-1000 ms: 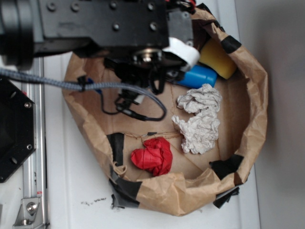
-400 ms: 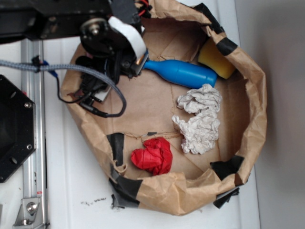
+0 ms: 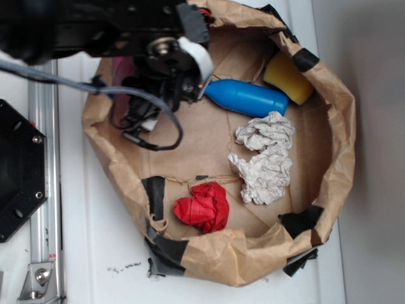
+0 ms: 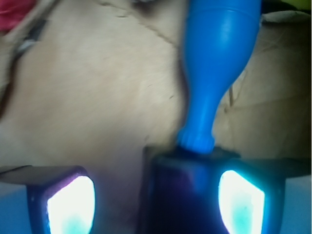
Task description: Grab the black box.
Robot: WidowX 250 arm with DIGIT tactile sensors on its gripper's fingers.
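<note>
In the wrist view the black box point(image 4: 187, 195) sits low between my fingers, close against the right pad point(image 4: 241, 200) and with a gap to the left pad point(image 4: 70, 204). My gripper point(image 4: 156, 204) is open around it. The blue bottle point(image 4: 217, 63) lies just behind the box, its cap touching the box's far edge. In the exterior view my gripper point(image 3: 180, 88) hangs over the upper left of the brown paper basin, and the arm hides the box. The blue bottle point(image 3: 248, 98) shows to its right.
The brown paper basin point(image 3: 338, 126) has raised, taped walls. Inside lie a yellow object point(image 3: 288, 77), crumpled white paper point(image 3: 266, 155) and a red crumpled lump point(image 3: 202, 207). A black hexagonal plate point(image 3: 19, 171) and a metal rail point(image 3: 44, 190) stand at the left.
The arm swung left off the blue bottle, then shifted a little right again, so that it now covers the bottle's neck. The other objects have not moved.
</note>
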